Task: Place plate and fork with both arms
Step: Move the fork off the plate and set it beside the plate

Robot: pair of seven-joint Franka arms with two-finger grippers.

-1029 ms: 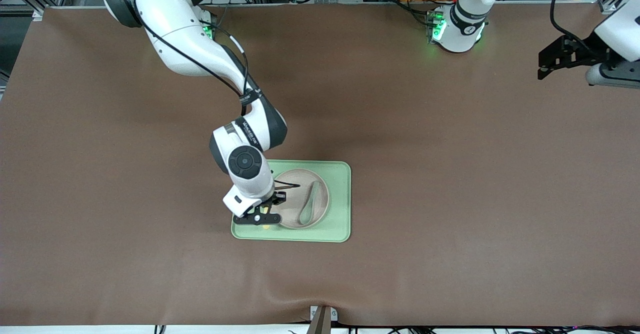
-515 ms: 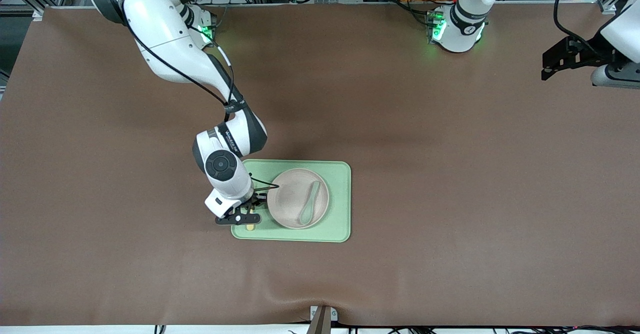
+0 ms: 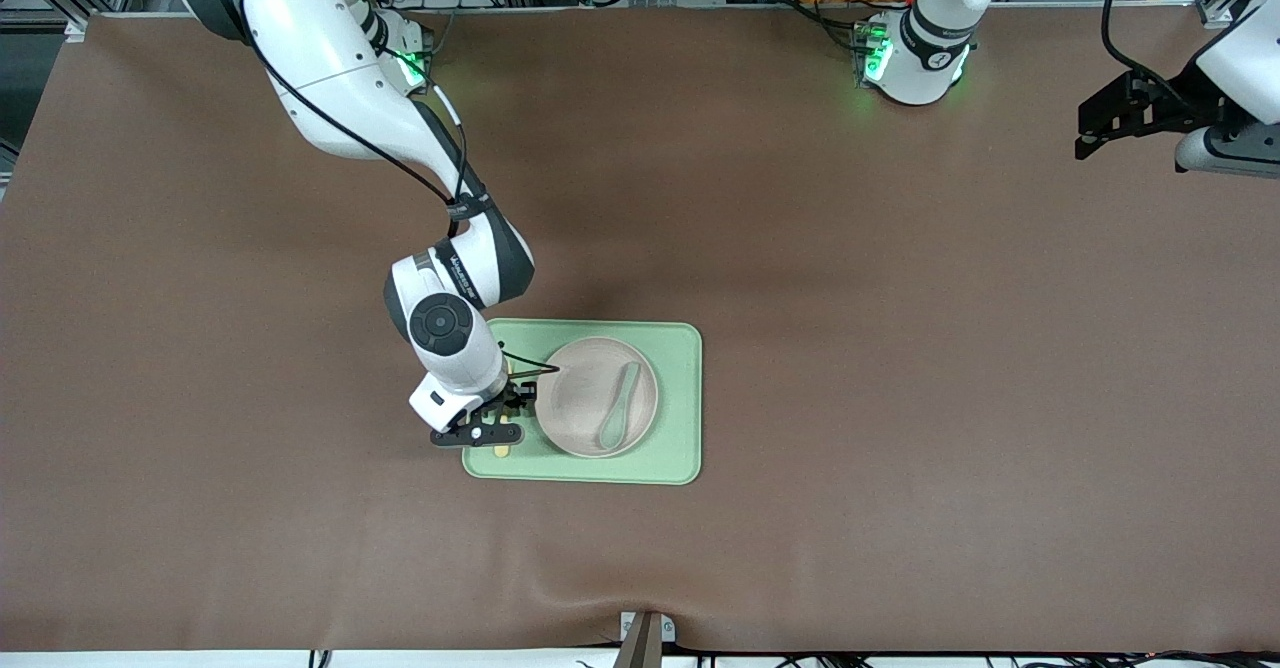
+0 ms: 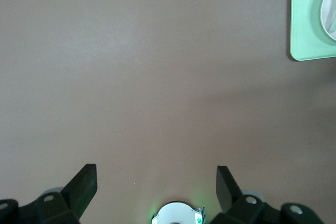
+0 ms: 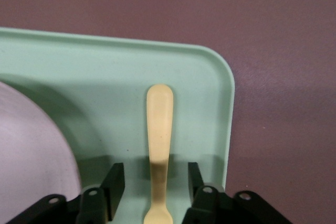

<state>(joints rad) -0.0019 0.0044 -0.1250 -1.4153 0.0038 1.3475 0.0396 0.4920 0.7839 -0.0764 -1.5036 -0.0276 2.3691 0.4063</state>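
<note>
My right claw has just let go: a moment ago its fingers were pinched on the small pale yellow plastic fork, and now they stand apart with a gap on each side of the handle, touching nothing that I can see. The fork lies flat on the rectangular light green tray, at lower centre of the front view, beside the round off-white plate toward my right arm's end of the worktop. A mint-green spoon rests in the plate. I judge the placing done, with only my retreat left. My left claw waits wide open and empty at the upper right edge of the front view, over bare worktop.
</note>
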